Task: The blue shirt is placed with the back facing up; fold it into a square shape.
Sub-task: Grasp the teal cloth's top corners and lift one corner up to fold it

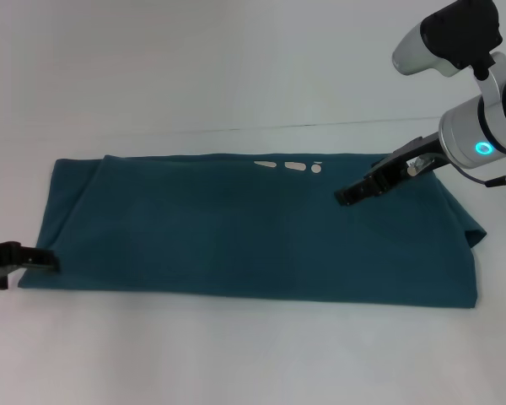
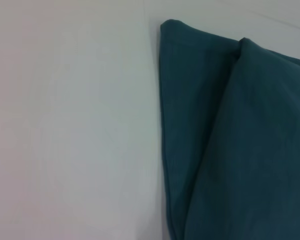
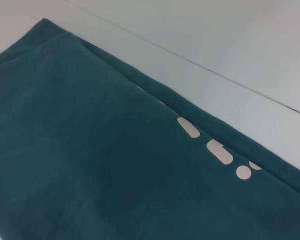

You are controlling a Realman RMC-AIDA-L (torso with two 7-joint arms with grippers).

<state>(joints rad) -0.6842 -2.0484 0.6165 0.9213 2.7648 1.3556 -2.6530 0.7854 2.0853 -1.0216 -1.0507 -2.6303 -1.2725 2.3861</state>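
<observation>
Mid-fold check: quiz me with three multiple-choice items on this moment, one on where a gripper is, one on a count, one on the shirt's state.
1. Where is the right gripper?
A. above the blue shirt's right part
B. off the table
C. beside the left gripper

2. How many white marks show at the shirt's far edge?
A. none
B. three
C. seven

3. What state is the shirt in?
A. crumpled heap
B. hanging from a gripper
C. folded into a long flat band

Answers: 1 A, it hangs over the cloth's right part; 2 B, the head view shows three; 3 C, layered edges lie flat.
</observation>
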